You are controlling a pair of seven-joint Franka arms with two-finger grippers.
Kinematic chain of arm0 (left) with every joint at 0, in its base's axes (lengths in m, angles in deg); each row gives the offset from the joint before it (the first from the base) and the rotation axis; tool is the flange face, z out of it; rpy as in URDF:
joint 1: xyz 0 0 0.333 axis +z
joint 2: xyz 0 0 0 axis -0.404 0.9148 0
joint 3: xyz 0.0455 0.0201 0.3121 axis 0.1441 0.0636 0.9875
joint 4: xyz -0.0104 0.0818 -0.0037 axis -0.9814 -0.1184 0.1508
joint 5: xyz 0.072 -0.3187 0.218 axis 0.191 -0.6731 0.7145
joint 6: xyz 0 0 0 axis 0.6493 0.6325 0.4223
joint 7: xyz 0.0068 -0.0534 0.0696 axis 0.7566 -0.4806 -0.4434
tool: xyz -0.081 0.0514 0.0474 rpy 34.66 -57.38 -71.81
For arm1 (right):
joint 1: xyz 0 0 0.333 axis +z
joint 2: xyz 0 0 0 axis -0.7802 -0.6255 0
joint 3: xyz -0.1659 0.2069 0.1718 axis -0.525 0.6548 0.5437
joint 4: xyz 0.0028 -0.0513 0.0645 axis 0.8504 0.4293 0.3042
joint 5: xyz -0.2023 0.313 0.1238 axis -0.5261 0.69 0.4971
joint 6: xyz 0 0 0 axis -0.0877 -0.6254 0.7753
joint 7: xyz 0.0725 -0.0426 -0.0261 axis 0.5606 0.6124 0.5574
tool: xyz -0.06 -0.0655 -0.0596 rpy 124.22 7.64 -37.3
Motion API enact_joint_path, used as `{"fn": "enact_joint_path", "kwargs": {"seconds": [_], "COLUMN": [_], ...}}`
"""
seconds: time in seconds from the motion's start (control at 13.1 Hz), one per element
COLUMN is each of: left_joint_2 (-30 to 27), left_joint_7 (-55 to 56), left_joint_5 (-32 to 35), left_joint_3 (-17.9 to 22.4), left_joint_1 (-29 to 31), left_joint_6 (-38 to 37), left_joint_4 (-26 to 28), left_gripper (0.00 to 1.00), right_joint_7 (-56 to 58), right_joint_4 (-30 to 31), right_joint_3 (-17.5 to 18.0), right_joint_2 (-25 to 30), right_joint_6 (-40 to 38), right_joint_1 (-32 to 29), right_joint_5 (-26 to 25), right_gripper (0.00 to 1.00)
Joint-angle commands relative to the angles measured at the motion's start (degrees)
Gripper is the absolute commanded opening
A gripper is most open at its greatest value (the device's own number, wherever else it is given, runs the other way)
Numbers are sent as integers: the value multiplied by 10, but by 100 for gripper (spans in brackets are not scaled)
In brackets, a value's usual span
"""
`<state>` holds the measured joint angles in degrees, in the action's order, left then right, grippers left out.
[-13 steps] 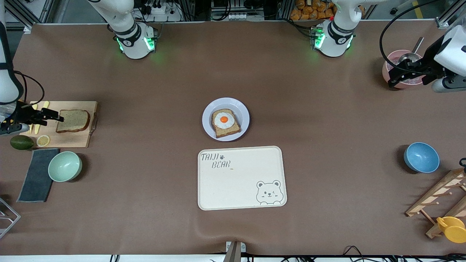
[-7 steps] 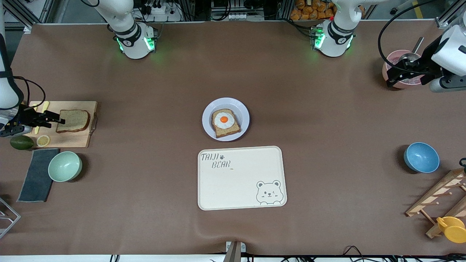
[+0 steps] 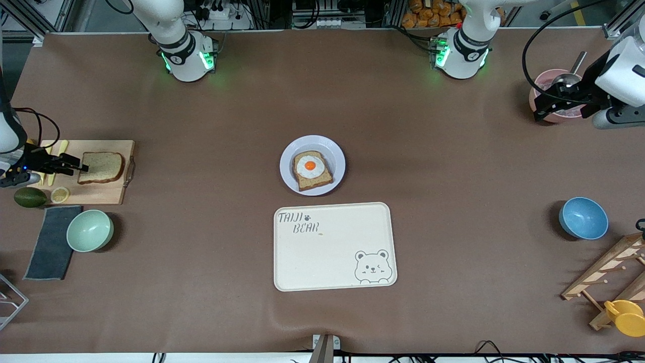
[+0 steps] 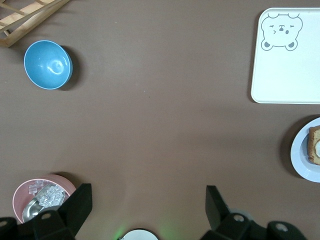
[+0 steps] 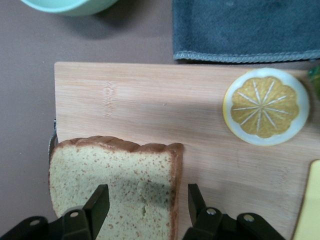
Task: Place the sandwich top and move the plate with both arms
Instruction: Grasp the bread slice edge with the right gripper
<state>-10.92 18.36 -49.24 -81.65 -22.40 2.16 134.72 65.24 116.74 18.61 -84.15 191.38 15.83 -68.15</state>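
The sandwich top (image 3: pixel 102 167), a plain brown-crusted bread slice, lies on the wooden cutting board (image 3: pixel 101 191) at the right arm's end of the table. My right gripper (image 3: pixel 80 165) is low over its edge. In the right wrist view its jaws (image 5: pixel 147 195) stand open: one finger is over the crumb (image 5: pixel 115 190), the other over bare board beside the crust. The lavender plate (image 3: pixel 289 151) sits mid-table and carries a bread slice with a fried egg (image 3: pixel 311 169). My left gripper (image 3: pixel 540 107) hangs open and empty (image 4: pixel 148 192) over the pink bowl (image 3: pixel 549 85).
A lemon slice (image 3: pixel 60 194) lies on the board; avocado (image 3: pixel 29 196), green bowl (image 3: pixel 89 230) and grey cloth (image 3: pixel 50 242) are beside it. The cream bear tray (image 3: pixel 332 247) lies nearer the camera than the plate. Blue bowl (image 3: pixel 583 218), wooden rack (image 3: pixel 604 272) and yellow cup (image 3: pixel 625 317) stand at the left arm's end.
My right gripper's fingers have drawn closer together at the edge of the bread slice. The left gripper has stayed put. Bread and plate have not moved.
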Motion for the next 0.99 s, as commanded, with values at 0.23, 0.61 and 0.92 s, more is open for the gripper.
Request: {"fn": "enact_joint_path", "kwargs": {"seconds": [0.23, 0.61, 0.92], "left_joint_2": [3, 3, 3], "left_joint_7": [-1, -2, -2], "left_joint_5": [-9, -9, -9], "left_joint_3": [-3, -3, -4], "left_joint_1": [3, 4, 4], "left_joint_6": [-8, -8, -8], "left_joint_4": [-9, -6, -5], "left_gripper": [100, 100, 100], "right_joint_7": [38, 77, 91], "right_joint_4": [-16, -16, -19], "right_joint_3": [11, 10, 10], "right_joint_2": [-20, -34, -35], "right_joint_6": [-6, -4, -4], "right_joint_1": [-25, -29, -30], "right_joint_5": [13, 53, 57], "right_gripper": [52, 30, 0]}}
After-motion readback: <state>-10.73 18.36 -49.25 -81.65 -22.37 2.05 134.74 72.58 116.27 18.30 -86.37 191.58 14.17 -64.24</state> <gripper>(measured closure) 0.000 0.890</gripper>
